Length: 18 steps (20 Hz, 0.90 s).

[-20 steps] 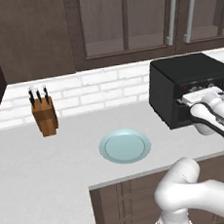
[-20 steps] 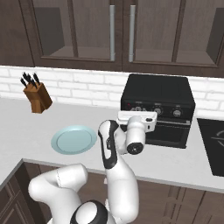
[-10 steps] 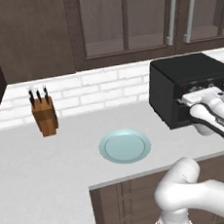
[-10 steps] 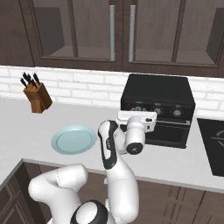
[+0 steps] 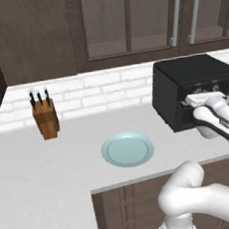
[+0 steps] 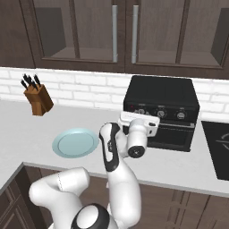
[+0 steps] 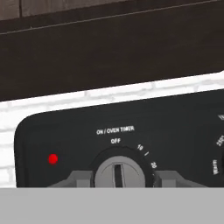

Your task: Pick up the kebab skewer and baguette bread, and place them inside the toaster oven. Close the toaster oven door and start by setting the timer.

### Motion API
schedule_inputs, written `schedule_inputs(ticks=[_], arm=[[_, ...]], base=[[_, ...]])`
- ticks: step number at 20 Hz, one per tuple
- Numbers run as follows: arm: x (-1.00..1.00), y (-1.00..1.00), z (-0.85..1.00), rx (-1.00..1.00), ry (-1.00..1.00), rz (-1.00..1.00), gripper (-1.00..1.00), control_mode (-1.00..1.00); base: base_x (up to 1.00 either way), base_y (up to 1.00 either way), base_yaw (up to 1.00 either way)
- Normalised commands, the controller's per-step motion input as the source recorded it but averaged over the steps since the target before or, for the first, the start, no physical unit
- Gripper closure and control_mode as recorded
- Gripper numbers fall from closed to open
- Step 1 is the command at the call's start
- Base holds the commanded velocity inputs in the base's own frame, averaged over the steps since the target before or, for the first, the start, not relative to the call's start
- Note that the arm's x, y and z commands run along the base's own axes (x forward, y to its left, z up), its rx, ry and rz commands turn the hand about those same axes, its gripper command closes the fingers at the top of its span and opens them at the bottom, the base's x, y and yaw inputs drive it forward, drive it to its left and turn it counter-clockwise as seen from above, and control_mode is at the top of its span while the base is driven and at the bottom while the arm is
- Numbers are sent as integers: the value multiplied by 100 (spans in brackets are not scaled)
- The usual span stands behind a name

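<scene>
Fingers set narrow either side of timer knob on toaster oven, pressed to its far-left dial; red light lit left of knob; oven on surface at right, door shut; plate & knife block to left.

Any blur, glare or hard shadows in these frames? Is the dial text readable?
Hand view: timer knob labels slightly soft but readable, red indicator light crisp. Left base view: flat even light, faint shadow around the plate. Right base view: no glare on the toaster oven, knob markings too small to read.
</scene>
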Motion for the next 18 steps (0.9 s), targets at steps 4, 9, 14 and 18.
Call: schedule_inputs(ticks=[4, 9, 14, 18], arm=[[3, 13, 0, 32, 3, 0, 100, -100], [12, 4, 0, 31, 2, 0, 100, -100], [34, 0, 0, 23, 0, 0, 100, -100], [48, 0, 2, 17, 0, 3, 100, -100]], base=[[0, 0, 0], [0, 0, 0], [0, 0, 0], [0, 0, 0]])
